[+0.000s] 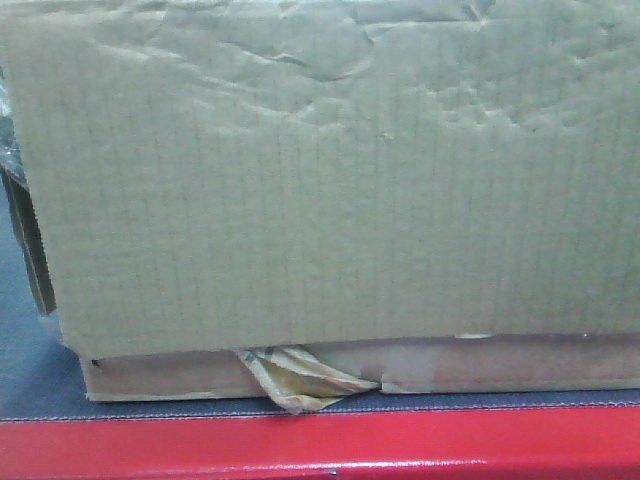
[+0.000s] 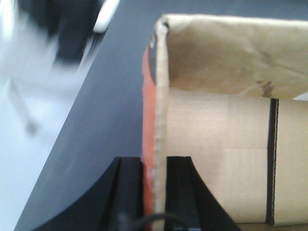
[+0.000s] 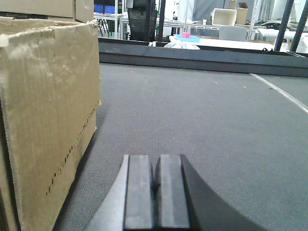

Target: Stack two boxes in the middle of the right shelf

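Note:
A wide plain brown box [image 1: 320, 200] fills the front view, with a yellowish tape scrap [image 1: 300, 380] hanging at its bottom edge. Below its big panel shows a lower strip of cardboard [image 1: 500, 365]. In the left wrist view my left gripper [image 2: 154, 163] is shut on an upright cardboard wall [image 2: 161, 96], one finger on each side. That wall's outer face looks orange-red, so I cannot tell which box it belongs to. My right gripper [image 3: 155, 166] is shut and holds nothing, low over the grey mat, with a brown box [image 3: 48, 110] to its left. The shelf is out of view.
The boxes rest on a grey mat [image 3: 202, 110] with a red front edge [image 1: 320, 445]. More cardboard [image 3: 48, 7] sits on top of the box in the right wrist view. A dark raised rail [image 3: 202, 53] bounds the mat's far side, with clutter beyond.

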{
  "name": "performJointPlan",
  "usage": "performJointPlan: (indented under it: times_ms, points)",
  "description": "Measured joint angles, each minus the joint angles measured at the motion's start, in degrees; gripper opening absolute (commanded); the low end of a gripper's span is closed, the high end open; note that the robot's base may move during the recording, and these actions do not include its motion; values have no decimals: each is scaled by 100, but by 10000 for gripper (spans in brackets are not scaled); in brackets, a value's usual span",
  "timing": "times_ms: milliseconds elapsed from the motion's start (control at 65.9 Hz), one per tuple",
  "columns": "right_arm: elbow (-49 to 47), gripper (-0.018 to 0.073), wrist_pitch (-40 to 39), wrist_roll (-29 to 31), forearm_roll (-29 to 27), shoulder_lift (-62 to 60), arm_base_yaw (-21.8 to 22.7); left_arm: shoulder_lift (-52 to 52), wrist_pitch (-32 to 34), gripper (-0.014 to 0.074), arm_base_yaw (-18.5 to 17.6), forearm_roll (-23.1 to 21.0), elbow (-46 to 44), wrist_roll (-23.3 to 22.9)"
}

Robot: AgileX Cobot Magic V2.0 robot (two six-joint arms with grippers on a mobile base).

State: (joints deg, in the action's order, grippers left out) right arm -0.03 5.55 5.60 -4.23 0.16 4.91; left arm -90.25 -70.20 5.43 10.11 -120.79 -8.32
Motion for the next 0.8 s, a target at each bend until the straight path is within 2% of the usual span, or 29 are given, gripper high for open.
performJointPlan:
  times_ms: [121, 319, 455, 577, 805]
  points:
    - [0, -162, 0, 0, 0, 0, 0, 10, -26, -111, -819, 142, -578, -272]
    - [0, -162, 0, 0, 0, 0, 0, -4, -49, -111, -2456, 1029, -768, -1283]
    - [0, -162, 0, 0, 0, 0, 0, -191, -61, -111, -3243, 1128, -593, -1637]
    - [0, -162, 0, 0, 0, 0, 0, -454, -61, -111, -3695, 1101, -177, -1987]
    - [0, -162, 0, 0, 0, 0, 0, -880, -74, -111, -3972, 1090, 788, -2755]
